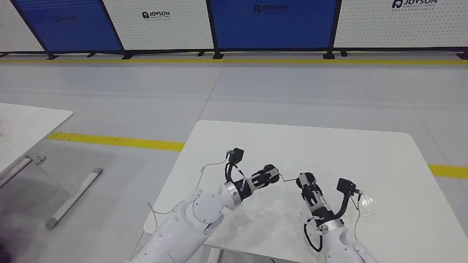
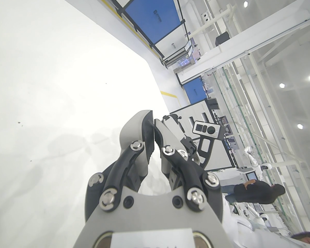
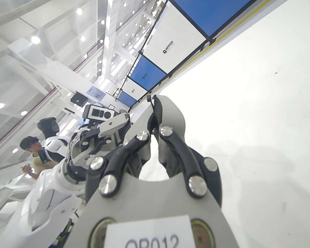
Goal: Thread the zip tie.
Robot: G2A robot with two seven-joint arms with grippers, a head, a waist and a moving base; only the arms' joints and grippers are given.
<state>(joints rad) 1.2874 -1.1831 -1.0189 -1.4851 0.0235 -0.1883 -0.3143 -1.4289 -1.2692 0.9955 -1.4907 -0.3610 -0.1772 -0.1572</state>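
Top view | left end effector (image 1: 275,174), right end effector (image 1: 301,181) each pinch zip tie (image 1: 289,180) | risk: I misalign, tail misses head.

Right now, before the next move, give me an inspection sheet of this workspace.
Surface: white table, with a few dark specks.
Job's things: zip tie, a thin dark strand spanning between the two sets of fingertips above the table.
Clutter: small clear item on the table; too small to identify.
Grippers: left gripper and right gripper both shut, tips facing and close together.
Cables: thin wires looped at the wrists.
Surroundings: blue and white panels, yellow floor line, second table.
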